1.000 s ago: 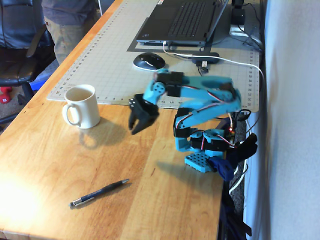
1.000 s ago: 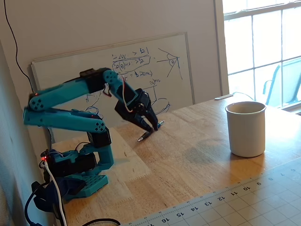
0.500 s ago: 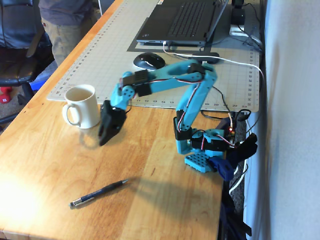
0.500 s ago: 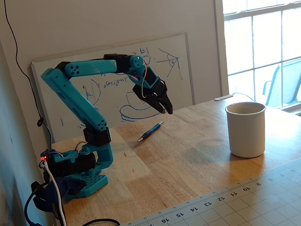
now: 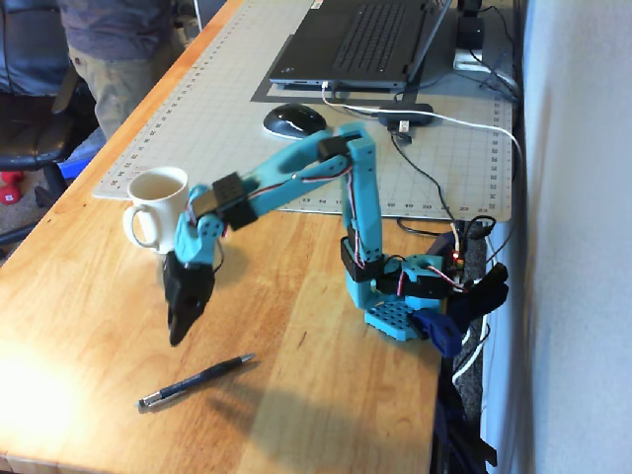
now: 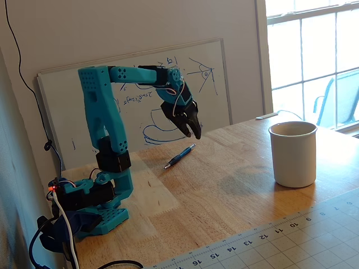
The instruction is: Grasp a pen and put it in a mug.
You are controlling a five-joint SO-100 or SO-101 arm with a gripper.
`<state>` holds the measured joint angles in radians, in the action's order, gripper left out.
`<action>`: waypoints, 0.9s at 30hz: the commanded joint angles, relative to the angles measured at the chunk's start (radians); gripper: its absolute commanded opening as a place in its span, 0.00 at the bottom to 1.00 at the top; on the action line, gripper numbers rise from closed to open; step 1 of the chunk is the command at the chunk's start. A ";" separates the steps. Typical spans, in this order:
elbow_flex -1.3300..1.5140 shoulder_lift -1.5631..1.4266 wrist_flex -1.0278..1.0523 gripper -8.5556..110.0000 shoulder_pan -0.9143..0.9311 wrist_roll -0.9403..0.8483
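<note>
The step in hand is the reach: the claw (image 5: 178, 334) hangs above the table (image 5: 89, 326), fingers partly open and holding nothing, its tip pointing down. The pen (image 5: 195, 381) lies flat just off its tip at about 5 o'clock in this fixed view; the mug (image 5: 160, 210) stands upright at 12 o'clock. Next, I judge, the claw must spread wider, shift over the pen's shaft and descend.

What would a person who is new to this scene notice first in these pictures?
Probably the bright blue arm, reaching out over the wooden table with its dark claw pointing down, above and a little away from the slim dark pen lying flat near the table's front edge. Next comes the cream mug, standing upright at the corner of the grey cutting mat, with a laptop and mouse further back.
</note>
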<state>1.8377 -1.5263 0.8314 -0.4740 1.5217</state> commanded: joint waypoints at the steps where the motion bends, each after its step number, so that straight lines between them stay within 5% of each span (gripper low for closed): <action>1: -0.152 0.055 -0.018 0.23 -0.057 0.000; 27: -0.416 0.426 -0.009 0.27 -0.153 -0.005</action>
<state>1.4880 -1.0845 0.8314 -0.6243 1.5217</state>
